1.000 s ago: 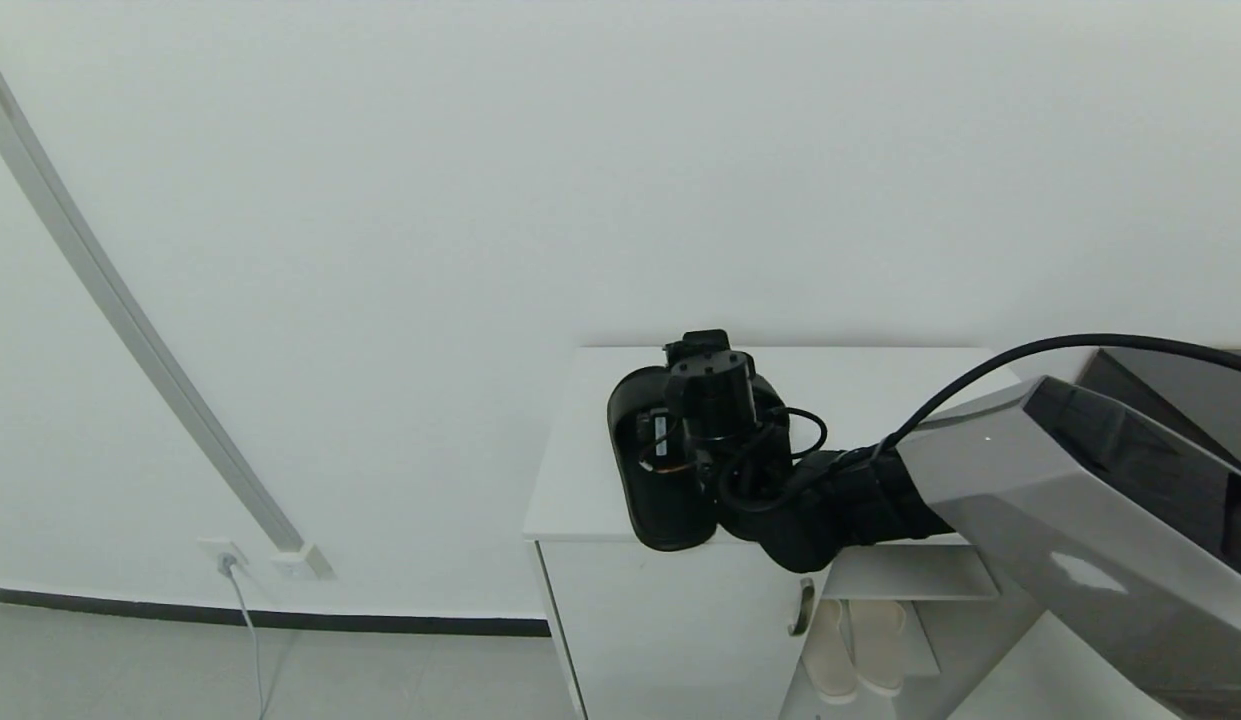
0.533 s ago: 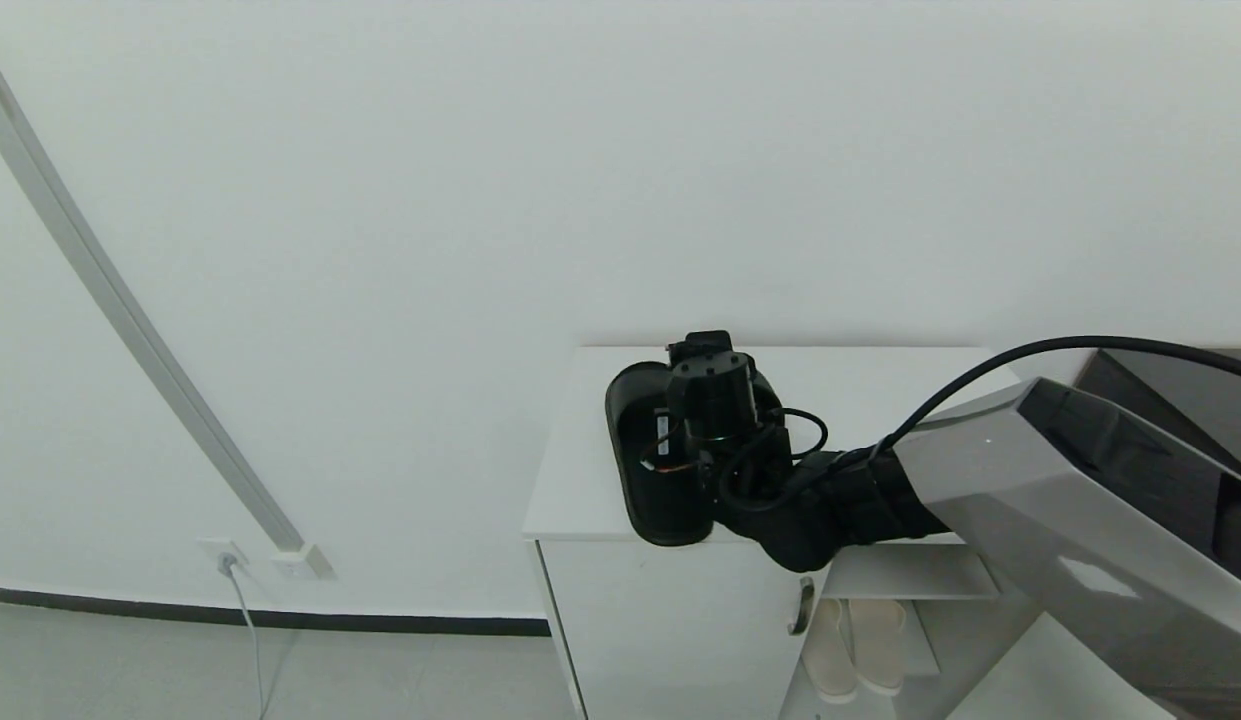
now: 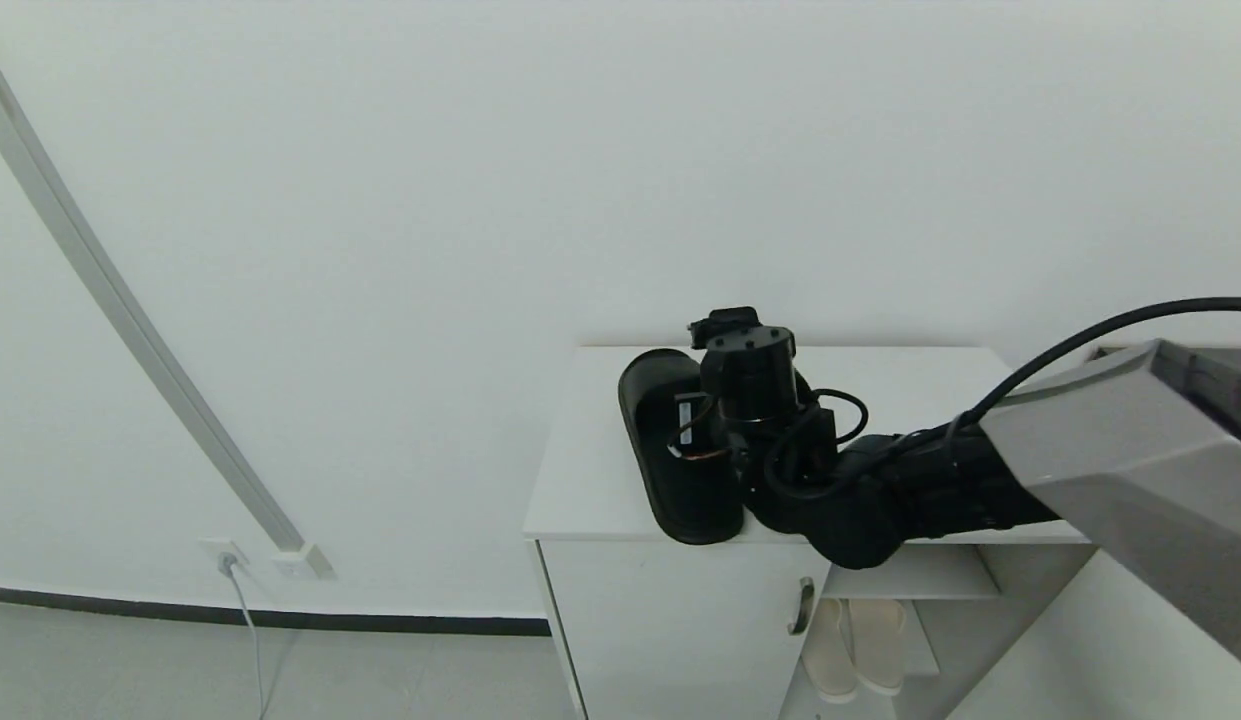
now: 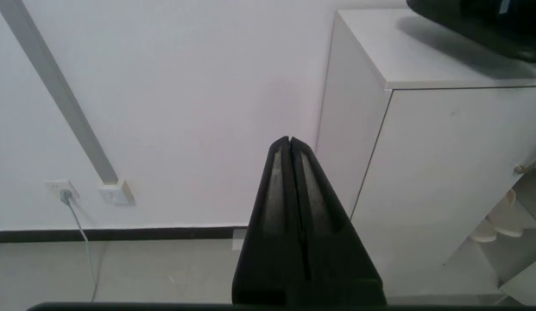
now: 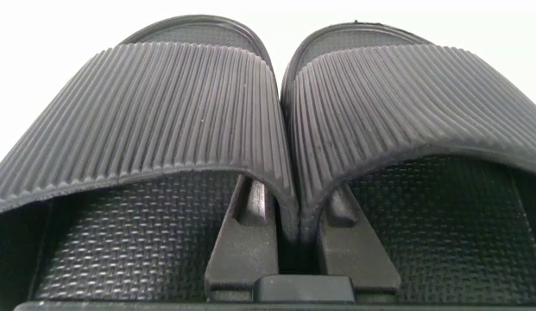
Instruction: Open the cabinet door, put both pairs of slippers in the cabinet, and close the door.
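Note:
A pair of black slippers (image 3: 670, 450) is held just above the top of the white cabinet (image 3: 590, 480), near its front left corner. My right gripper (image 5: 289, 207) comes at them from the heel end. One finger sits under each ribbed strap (image 5: 190, 112), and the two pinch the slippers' inner walls together. A pair of white slippers (image 3: 855, 645) stands on a shelf inside the cabinet's open right half. My left gripper (image 4: 290, 149) hangs shut and empty, to the left of the cabinet (image 4: 440, 173) and about level with its top.
The cabinet's left door (image 3: 680, 630) is closed, with a handle (image 3: 802, 605) at its right edge. A shelf (image 3: 910, 572) spans the open half. A wall socket and cable (image 3: 225, 560) sit low on the wall to the left, with bare floor (image 3: 280, 670) below.
My right arm has shifted to the right and slightly back, carrying the black slippers with it across the cabinet top. The cabinet and white slippers have stayed put.

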Motion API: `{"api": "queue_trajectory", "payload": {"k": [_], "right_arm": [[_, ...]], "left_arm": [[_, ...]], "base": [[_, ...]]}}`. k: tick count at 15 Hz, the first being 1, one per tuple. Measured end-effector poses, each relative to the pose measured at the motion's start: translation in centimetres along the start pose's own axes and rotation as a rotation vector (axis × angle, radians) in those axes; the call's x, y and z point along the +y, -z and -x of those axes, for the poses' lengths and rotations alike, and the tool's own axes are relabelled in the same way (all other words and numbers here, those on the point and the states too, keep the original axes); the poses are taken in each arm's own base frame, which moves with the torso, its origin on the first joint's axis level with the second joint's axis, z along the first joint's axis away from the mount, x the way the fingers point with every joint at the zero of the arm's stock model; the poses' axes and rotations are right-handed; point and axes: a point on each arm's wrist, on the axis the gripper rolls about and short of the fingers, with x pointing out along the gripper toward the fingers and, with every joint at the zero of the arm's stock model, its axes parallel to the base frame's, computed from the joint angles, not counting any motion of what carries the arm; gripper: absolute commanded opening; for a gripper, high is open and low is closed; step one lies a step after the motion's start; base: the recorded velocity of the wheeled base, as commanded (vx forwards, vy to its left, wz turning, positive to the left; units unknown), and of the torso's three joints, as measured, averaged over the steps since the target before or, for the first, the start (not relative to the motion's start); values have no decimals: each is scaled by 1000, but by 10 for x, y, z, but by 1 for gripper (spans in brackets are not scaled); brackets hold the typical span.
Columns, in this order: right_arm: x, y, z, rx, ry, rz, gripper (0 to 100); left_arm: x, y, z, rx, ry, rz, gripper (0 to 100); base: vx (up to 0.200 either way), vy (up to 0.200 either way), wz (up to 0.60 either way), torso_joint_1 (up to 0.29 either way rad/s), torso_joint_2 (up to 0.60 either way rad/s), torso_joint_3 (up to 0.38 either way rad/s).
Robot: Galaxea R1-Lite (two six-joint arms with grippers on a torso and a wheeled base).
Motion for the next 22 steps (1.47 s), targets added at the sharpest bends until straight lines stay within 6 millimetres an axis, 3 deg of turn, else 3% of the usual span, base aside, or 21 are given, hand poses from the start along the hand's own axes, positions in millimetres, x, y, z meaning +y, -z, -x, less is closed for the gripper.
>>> {"api": "queue_trajectory", "payload": {"k": [5, 12, 22], "right_arm": [[-26, -24, 56, 9, -114, 46, 0], [-57, -33, 131, 32, -361, 61, 0], [-73, -29, 143, 5, -362, 152, 0]], "left_arm": [[0, 0, 0, 0, 0, 0, 0], [0, 0, 0, 0, 2, 0, 0], [0, 0, 0, 0, 4, 0, 0]], "base": [[0, 0, 0, 0, 0, 0], [0, 0, 0, 0, 0, 0], [0, 0, 0, 0, 0, 0]]}}
